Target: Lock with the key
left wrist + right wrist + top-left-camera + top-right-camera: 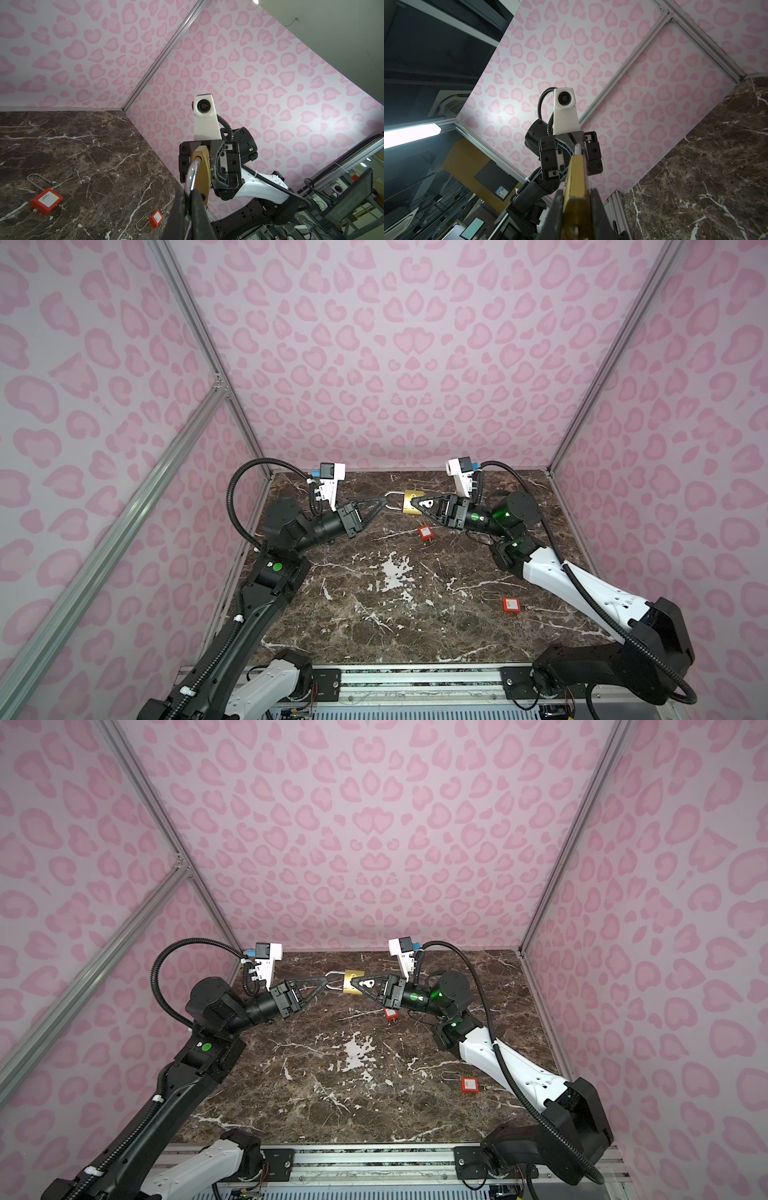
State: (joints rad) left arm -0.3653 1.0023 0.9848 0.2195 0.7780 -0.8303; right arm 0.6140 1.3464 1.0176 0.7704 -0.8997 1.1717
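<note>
My left tool [384, 502] is pinched onto the shackle [392, 499] of the brass padlock [412, 494]. My right tool [412, 506] clamps its body (aloft, near the far edge of the surface [374, 614]). A red padlock [425, 533] lies near, a second red padlock [511, 605] well apart, with the middle open.

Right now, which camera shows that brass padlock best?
Both top views: the brass padlock shows its broad face and overall outline. The left wrist view sees it edge-on, shackle foremost; the right wrist view sees mostly the body's narrow edge.
</note>
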